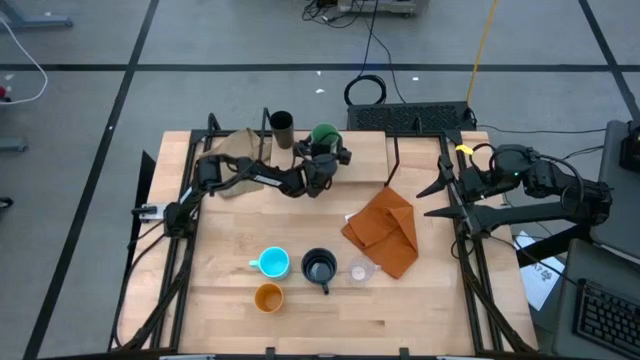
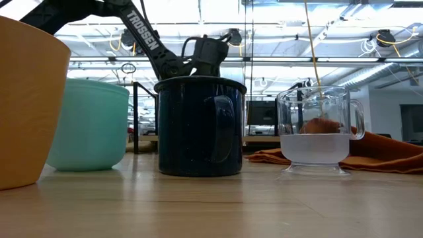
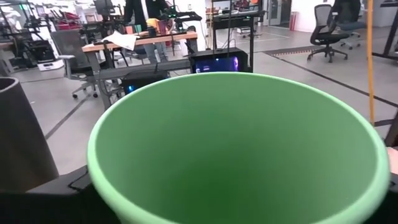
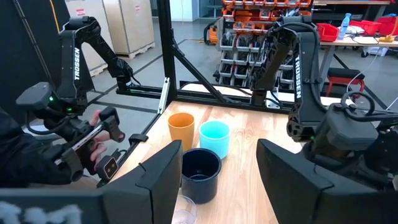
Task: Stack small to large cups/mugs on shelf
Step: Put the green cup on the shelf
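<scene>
My left gripper point(image 1: 322, 160) reaches over the shelf point(image 1: 365, 160) at the table's far side and is open around the green cup point(image 1: 325, 135). That cup's open mouth point(image 3: 236, 149) fills the left wrist view. The dark brown cup point(image 1: 281, 127) stands upright on the shelf just left of it. On the near tabletop stand the light blue mug point(image 1: 273, 262), the navy mug point(image 1: 319, 267), the clear cup point(image 1: 360, 270) and the orange cup point(image 1: 268, 297). My right gripper point(image 4: 221, 180) is open and waits at the table's right edge. My left gripper has the green cup between its two fingers, which show as dark shapes against the cup's outer wall point(image 3: 93, 193) on either side, below the rim. The fingers come level from the table's near side. The cup is upright; it hides its own base.
An orange cloth point(image 1: 385, 230) lies crumpled right of centre, between the shelf and the clear cup. Black frame posts stand along both table sides. Bare wood shows at the table's near edge and on the shelf right of the green cup.
</scene>
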Tool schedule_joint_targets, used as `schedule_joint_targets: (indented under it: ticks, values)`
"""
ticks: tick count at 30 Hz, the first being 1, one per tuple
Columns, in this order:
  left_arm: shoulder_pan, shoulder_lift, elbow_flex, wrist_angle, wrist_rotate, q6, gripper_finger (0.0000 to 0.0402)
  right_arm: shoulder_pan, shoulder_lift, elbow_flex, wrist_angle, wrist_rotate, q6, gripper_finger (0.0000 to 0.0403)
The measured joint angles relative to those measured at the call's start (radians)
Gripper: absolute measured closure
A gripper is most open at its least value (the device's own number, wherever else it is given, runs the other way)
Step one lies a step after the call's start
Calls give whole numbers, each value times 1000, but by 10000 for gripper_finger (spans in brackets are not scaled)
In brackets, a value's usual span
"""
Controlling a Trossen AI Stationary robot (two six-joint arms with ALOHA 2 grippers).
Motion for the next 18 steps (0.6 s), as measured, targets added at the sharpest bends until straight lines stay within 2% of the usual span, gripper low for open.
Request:
schedule_joint_targets:
  ticks: [18]
  values:
    - [16,0,0,-2,-21,10,4,0,0,0,0,0,0,204]
